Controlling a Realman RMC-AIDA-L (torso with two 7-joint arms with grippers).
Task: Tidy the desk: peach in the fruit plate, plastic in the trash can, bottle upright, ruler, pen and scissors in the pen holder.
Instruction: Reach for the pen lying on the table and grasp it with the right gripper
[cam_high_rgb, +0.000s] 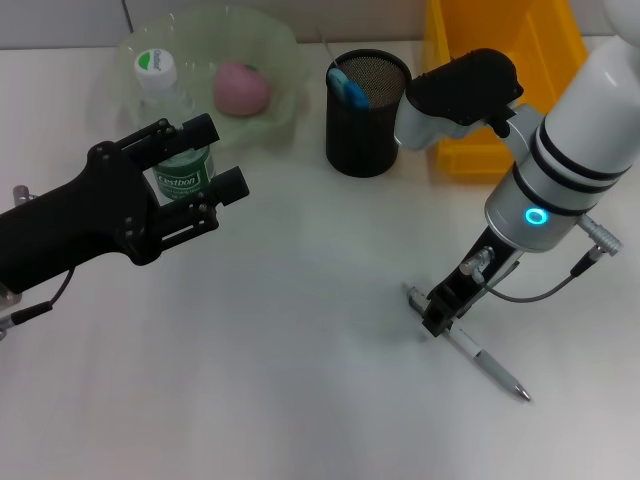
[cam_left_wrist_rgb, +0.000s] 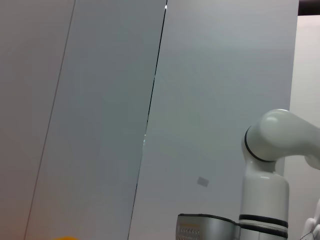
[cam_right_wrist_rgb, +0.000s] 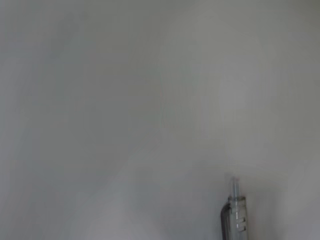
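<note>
An upright clear bottle with a green label and white cap stands at the back left, in front of the fruit plate. My left gripper is open and raised above the table, not holding it. The pink peach lies in the pale green plate. A silver pen lies flat on the table at the right, and my right gripper is down at its far end. The right wrist view shows one end of the pen on the bare table. The black mesh pen holder holds a blue item.
A yellow bin stands at the back right, behind my right arm. The left wrist view looks at a grey wall, with the white right arm and its grey wrist housing low in the picture. White tabletop fills the foreground.
</note>
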